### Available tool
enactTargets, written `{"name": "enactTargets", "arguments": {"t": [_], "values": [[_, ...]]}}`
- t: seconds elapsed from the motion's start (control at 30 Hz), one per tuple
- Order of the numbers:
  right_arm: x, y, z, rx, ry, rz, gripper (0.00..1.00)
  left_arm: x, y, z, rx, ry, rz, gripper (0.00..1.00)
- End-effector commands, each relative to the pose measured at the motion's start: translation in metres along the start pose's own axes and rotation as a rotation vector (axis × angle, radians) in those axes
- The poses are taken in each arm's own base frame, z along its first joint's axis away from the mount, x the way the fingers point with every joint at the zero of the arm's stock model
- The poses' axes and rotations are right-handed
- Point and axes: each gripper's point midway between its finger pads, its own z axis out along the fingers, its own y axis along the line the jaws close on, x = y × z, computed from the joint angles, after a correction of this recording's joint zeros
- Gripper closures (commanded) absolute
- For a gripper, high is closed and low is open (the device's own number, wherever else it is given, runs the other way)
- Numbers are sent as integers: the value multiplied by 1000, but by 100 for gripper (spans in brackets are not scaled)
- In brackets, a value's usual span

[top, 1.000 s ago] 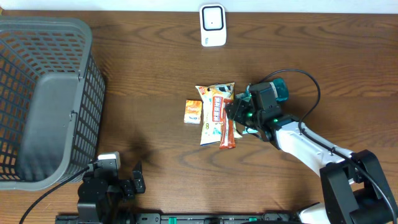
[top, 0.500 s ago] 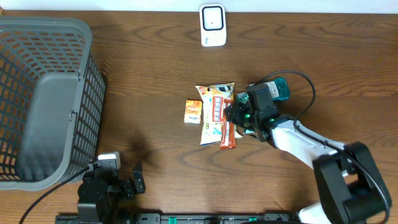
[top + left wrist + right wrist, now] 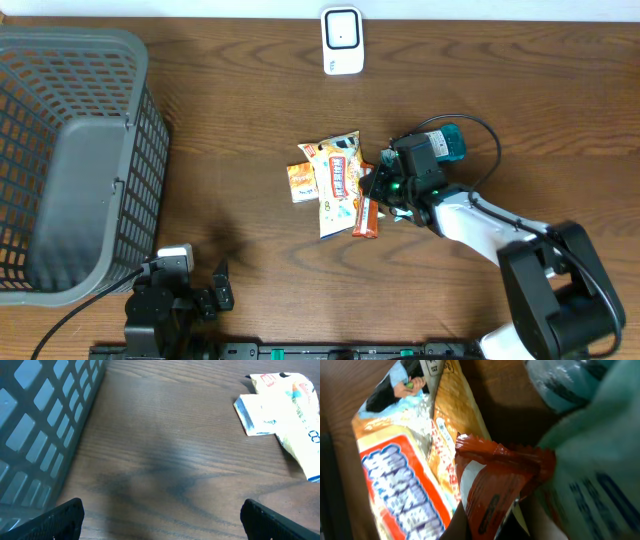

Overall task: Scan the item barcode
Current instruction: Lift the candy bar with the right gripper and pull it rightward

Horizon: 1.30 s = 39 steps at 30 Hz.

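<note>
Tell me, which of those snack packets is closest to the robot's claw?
The slim red-brown wrapper at the pile's right edge, beside the right gripper; the big orange bag and small packet lie farther left.

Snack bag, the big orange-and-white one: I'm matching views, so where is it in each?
Overhead: snack bag at table centre, left of the right gripper.
Left wrist: snack bag at the right edge, upper part.
Right wrist: snack bag fills the left half, beside the red-brown wrapper.
Shared landmark: the wooden table beneath.

Dark wood-grain table (image 3: 230, 110); pale strip (image 3: 500, 6) along far edge, possibly wall.
</note>
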Motion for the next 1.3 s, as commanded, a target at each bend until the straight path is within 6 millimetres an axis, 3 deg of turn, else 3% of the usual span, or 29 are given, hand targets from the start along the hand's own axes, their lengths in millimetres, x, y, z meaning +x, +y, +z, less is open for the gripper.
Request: {"name": "enactTargets", "arguments": {"t": [0.0,0.3,0.53,0.7,0.93,1.27], "values": [[-14,17,-27,-49,-53,-38,99,2,2,1,-13,8,-11,0],[-33,50,-112,-120,-215,-89,98,2,3,1,-14,8,-11,0],[-51,34,-187,12,-485,-64,98,2,3,1,-14,8,-11,0],[-47,30,-229,35,-600,-62,98,2,2,1,-13,8,-11,0],[-33,49,-253,-32,-645,-146,98,2,2,1,-13,8,-11,0],[-20,63,-250,-113,-585,-137,98,2,2,1,-13,8,-11,0]]}}
